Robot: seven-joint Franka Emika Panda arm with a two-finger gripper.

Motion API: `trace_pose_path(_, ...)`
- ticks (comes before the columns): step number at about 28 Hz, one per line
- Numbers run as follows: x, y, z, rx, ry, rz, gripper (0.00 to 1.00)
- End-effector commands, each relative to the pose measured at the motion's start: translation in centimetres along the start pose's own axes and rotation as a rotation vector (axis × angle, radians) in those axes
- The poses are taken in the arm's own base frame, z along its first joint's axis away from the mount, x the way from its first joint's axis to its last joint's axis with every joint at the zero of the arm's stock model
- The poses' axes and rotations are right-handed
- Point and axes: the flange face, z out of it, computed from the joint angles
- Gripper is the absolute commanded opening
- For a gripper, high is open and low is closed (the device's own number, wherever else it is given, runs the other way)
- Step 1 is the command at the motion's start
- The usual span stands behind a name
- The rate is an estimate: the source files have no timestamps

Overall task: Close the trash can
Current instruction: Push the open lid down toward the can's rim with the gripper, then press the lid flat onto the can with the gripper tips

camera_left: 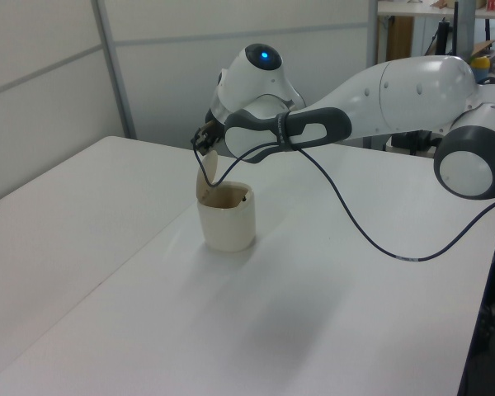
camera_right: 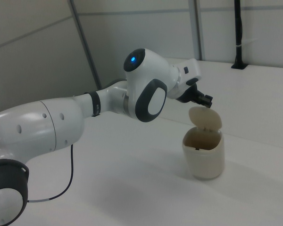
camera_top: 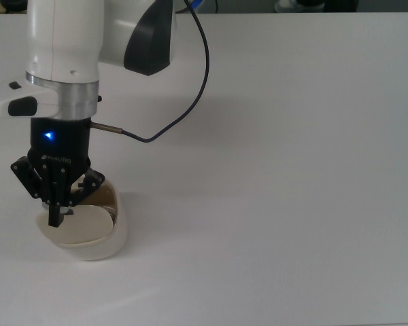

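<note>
White bench point(camera_top: 292, 170) carries the trash can point(camera_left: 226, 218), lid point(camera_right: 205, 117) upright; the claw point(camera_top: 56, 219), pressed together at its top edge, must push it down.

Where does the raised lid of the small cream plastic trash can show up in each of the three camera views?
Top view: the raised cream lid lies lower left, under the black gripper.
Left view: it stands upright left of centre, above the cream plastic trash can.
Right view: right of centre, tilted back over the bin's opening.
Shared landmark: the gripper sits at the lid's top edge.
</note>
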Motion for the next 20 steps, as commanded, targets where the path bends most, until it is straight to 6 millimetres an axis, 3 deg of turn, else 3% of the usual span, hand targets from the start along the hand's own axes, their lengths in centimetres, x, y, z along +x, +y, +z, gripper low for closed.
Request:
trace_pose_path(1,-1.1,-0.1,0.8,-0.008,-0.098,-0.065,0.0)
trace_pose_path(11,-3.5,-0.6,1.3,0.03,-0.309,-0.156,0.0)
trace_pose_path(20,-5.0,0.0,2.3,0.063,-0.382,-0.188,0.0)
